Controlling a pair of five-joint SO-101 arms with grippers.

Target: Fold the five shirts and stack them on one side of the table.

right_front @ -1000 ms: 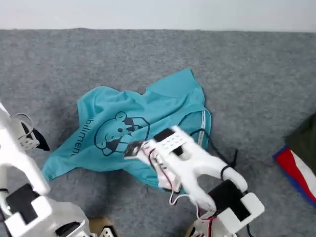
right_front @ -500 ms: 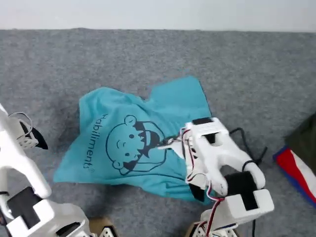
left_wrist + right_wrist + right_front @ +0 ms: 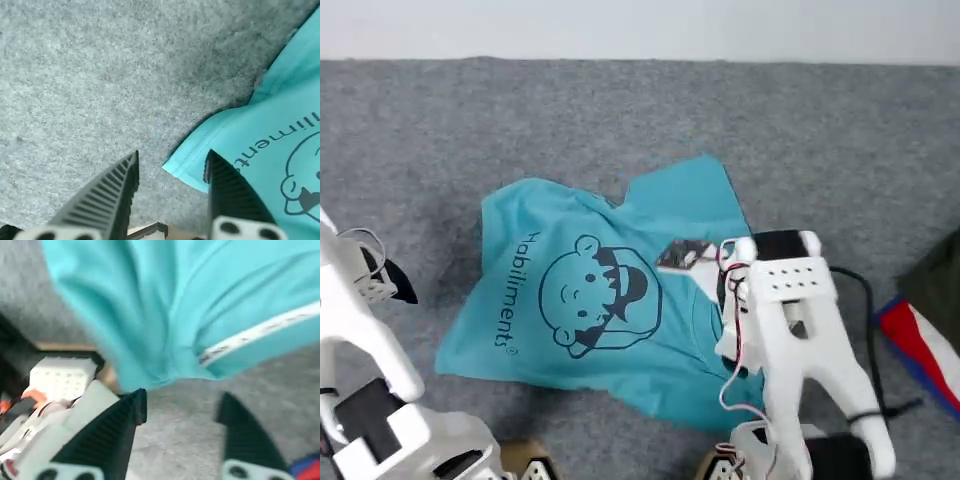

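A teal shirt (image 3: 610, 290) with a dark bear print lies spread on the grey carpeted table (image 3: 620, 120), print up. My right gripper (image 3: 685, 255) hovers over the shirt's right part, near the collar. In the right wrist view it (image 3: 182, 397) stands open, with the teal shirt (image 3: 165, 305) and its white-striped collar (image 3: 260, 332) just beyond the fingertips and nothing between them. My left gripper (image 3: 172, 157) is open above bare carpet, and the shirt's corner (image 3: 192, 162) lies just past its tips. In the high view the left gripper (image 3: 395, 285) sits left of the shirt.
At the right edge of the table lie a dark green garment (image 3: 938, 280) and a red, white and blue one (image 3: 920, 345). The right arm's white body (image 3: 800, 330) rises over the shirt's lower right part. Bare carpet stretches behind the shirt.
The right gripper pulled the shirt rightward, spreading it flatter and turning the print into full view, then swung right and lifted off it. The left arm stayed still.
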